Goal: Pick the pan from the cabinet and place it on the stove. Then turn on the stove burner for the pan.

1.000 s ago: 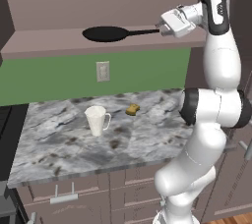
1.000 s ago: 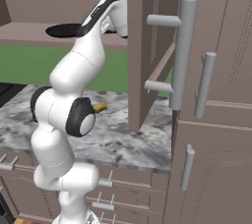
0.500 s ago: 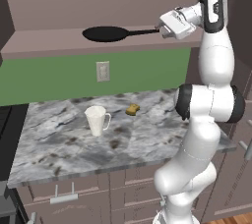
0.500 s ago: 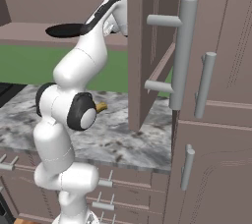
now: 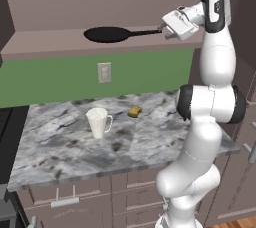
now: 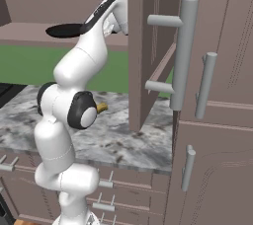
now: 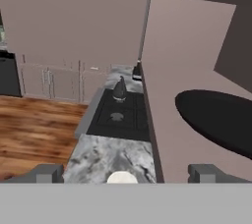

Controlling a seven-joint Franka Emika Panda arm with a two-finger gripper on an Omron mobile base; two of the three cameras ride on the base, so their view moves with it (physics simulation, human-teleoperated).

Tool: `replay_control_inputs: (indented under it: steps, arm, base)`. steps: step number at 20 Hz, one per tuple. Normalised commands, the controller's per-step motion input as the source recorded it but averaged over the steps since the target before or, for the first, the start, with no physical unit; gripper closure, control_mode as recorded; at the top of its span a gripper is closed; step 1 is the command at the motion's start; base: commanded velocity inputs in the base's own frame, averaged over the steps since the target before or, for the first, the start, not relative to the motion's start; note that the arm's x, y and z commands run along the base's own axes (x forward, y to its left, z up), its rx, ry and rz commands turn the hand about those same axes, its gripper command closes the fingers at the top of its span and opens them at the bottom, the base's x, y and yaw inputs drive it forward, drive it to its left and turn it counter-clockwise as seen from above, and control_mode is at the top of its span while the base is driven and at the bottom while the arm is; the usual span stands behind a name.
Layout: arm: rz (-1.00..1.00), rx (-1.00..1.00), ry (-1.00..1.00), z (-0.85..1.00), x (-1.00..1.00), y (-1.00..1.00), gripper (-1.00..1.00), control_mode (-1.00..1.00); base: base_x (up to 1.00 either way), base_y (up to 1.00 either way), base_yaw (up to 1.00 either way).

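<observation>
The black pan (image 5: 107, 34) lies flat on the shelf of the open cabinet (image 5: 50, 44), its thin handle pointing right. My gripper (image 5: 164, 31) sits at the end of that handle, jaws open. In the right base view the gripper (image 6: 87, 25) reaches in beside the pan (image 6: 64, 30). In the hand view the gripper (image 7: 126, 173) has its fingertips (image 7: 47, 173) far apart, with the pan (image 7: 216, 120) ahead on the right on the cabinet (image 7: 167, 70) shelf. The stove (image 7: 120, 117) lies below and beyond, a dark kettle (image 7: 119, 90) standing on it.
A white mug (image 5: 99, 122) and a small yellow-brown thing (image 5: 134, 111) rest on the marble counter (image 5: 60, 152). The open cabinet door (image 6: 148, 46) with its silver bar handle (image 6: 183, 56) juts out to the arm's right. The stove's dark edge (image 5: 6, 137) lies at far left.
The arm's elbow has swung slightly left. The hand has stayed at the handle's end with its jaws open. The pan has not moved.
</observation>
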Motion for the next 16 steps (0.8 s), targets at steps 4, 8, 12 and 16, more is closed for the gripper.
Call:
replay_control_inputs:
  steps: [4, 8, 12, 16]
  arm:
    - [0.0, -0.04, 0.0, -0.18, 0.04, 0.0, -1.0, -1.0]
    - [-0.01, -0.02, -0.01, -0.08, 0.07, 0.0, -1.0, -1.0]
    - [-0.04, 0.0, -0.04, 0.0, 0.11, 0.0, -1.0, -1.0]
    - [-0.07, 0.0, -0.04, 0.0, 0.18, 0.0, -1.0, -1.0]
  base:
    - [0.0, 0.0, 0.0]
    - [0.0, 0.0, 0.0]
    - [0.0, 0.0, 0.0]
    - [0.0, 0.0, 0.0]
